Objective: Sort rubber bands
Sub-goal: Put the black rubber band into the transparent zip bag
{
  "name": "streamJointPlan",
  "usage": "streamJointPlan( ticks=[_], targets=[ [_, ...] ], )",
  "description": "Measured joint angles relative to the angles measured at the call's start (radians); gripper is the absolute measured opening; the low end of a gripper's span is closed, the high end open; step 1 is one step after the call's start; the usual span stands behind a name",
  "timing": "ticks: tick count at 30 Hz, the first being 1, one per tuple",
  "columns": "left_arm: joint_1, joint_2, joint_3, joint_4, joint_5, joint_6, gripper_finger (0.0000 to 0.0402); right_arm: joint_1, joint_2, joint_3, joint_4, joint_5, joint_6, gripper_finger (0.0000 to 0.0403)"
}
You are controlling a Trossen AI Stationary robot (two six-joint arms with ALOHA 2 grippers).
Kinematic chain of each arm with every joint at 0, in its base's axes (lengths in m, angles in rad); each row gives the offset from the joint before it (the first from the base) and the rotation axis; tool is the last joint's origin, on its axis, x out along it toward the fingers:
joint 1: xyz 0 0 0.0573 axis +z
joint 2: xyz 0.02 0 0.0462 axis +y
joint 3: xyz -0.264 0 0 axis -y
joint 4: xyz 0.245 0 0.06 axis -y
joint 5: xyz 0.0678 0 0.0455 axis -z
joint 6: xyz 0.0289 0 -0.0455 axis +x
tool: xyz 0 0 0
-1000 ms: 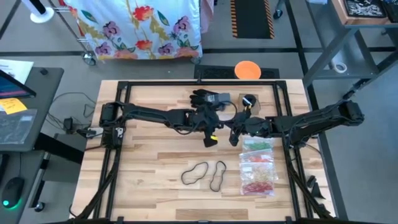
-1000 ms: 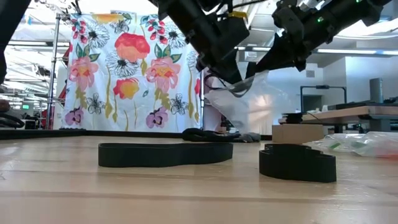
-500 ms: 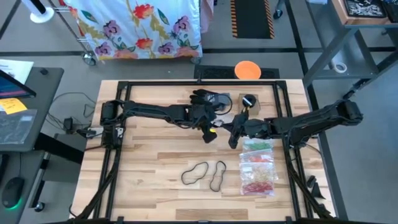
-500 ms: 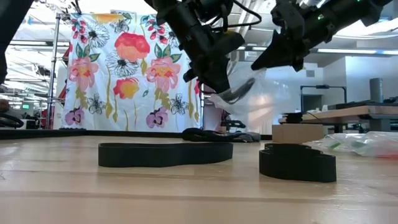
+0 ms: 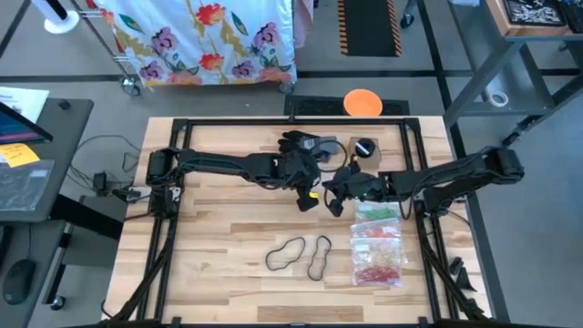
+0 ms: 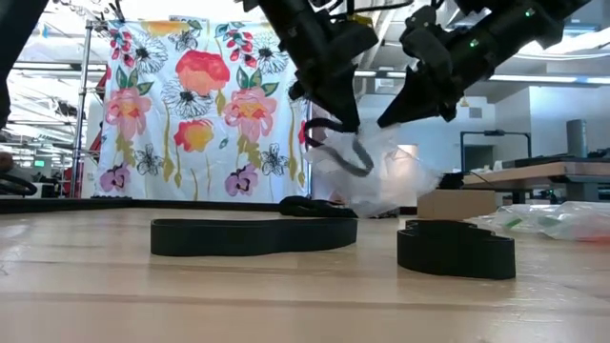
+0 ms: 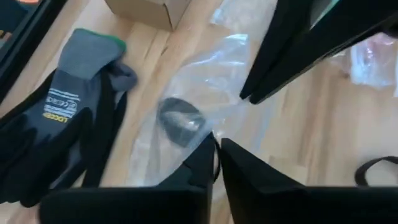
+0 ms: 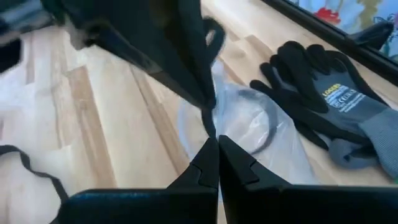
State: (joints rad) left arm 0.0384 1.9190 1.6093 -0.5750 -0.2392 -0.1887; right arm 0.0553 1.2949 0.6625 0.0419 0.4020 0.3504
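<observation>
A clear plastic bag (image 6: 381, 181) hangs between my two grippers over the table's middle, with one black rubber band (image 7: 180, 121) partly inside it. My left gripper (image 7: 216, 144) comes from the table's left and is nearly shut on the black rubber band. My right gripper (image 8: 213, 144) comes from the right, close beside it, and is shut on the bag. Two large black rubber bands (image 5: 285, 252) (image 5: 319, 255) lie flat on the wood near the front. Coloured rubber bands fill the clear bags (image 5: 378, 241) at the right. My left gripper holds the black rubber band (image 7: 202, 129) between its two fingertips, slanting down from the table's left. The bag hangs slack below the fingers. Whether its lower end touches the wood, I cannot tell. My right gripper pinches the bag's upper edge (image 8: 214, 127) between its two shut fingers, slanting down from the table's right. It sits right beside the left gripper's finger. The film hangs down loosely, and the band (image 8: 249, 118) hangs from my left gripper's fingers, only partly in the bag.
A black and grey glove (image 5: 301, 143) lies at the far middle of the table. A small cardboard box (image 6: 457, 203) stands to its right. A black metal frame (image 5: 182, 128) runs round the table. Bare wood lies at the near left.
My right gripper has moved toward the table's left, closer to my left gripper. My left gripper has risen a little and tipped. The bag, earlier spread between them, now hangs lower and slacker, and the black band shows partly in it.
</observation>
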Motion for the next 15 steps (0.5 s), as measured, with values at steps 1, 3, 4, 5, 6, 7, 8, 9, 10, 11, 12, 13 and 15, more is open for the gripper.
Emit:
streamJointPlan(
  ticks=[1, 3, 4, 5, 6, 7, 8, 9, 10, 11, 12, 13, 15],
  targets=[
    [-0.004, 0.000, 0.001, -0.004, -0.003, 0.005, 0.0033, 0.000, -0.002, 0.001, 0.001, 0.004, 0.000, 0.0000],
    [-0.013, -0.002, 0.001, -0.013, -0.027, 0.012, 0.0048, -0.003, -0.014, 0.001, -0.010, 0.019, 0.000, 0.0000],
    [-0.016, -0.003, 0.001, -0.013, -0.046, 0.013, 0.0054, -0.007, -0.017, 0.001, -0.011, 0.019, 0.000, 0.0000],
    [-0.019, -0.004, 0.001, -0.010, -0.061, 0.022, 0.0059, -0.010, -0.019, 0.002, -0.007, 0.018, -0.001, 0.0000],
    [-0.020, -0.005, 0.002, -0.010, -0.077, 0.037, 0.0063, -0.012, -0.022, 0.002, -0.009, 0.017, -0.001, 0.0000],
    [-0.019, -0.005, 0.002, -0.010, -0.082, 0.055, 0.0067, -0.011, -0.025, 0.002, -0.015, 0.016, -0.001, 0.0000],
    [-0.018, -0.005, 0.002, -0.010, -0.084, 0.070, 0.0070, -0.009, -0.026, 0.002, -0.013, 0.016, -0.001, 0.0000],
    [-0.017, -0.005, 0.002, -0.008, -0.086, 0.080, 0.0073, -0.006, -0.026, 0.002, -0.010, 0.016, -0.001, 0.0000],
    [-0.017, -0.005, 0.002, -0.006, -0.088, 0.089, 0.0076, -0.004, -0.026, 0.002, -0.010, 0.016, -0.001, 0.0000],
    [-0.019, -0.005, 0.002, -0.002, -0.087, 0.094, 0.0080, -0.004, -0.026, 0.002, -0.012, 0.016, -0.003, 0.0000],
    [-0.021, -0.005, 0.002, 0.001, -0.087, 0.095, 0.0086, -0.003, -0.026, 0.002, -0.012, 0.015, -0.003, 0.0000],
    [-0.023, -0.005, 0.002, 0.002, -0.087, 0.093, 0.0093, -0.003, -0.026, 0.002, -0.012, 0.015, -0.004, 0.0000],
    [-0.027, -0.007, 0.003, -0.007, -0.085, 0.087, 0.0105, -0.005, -0.029, 0.002, -0.023, 0.015, -0.009, 0.0000]
  ],
)
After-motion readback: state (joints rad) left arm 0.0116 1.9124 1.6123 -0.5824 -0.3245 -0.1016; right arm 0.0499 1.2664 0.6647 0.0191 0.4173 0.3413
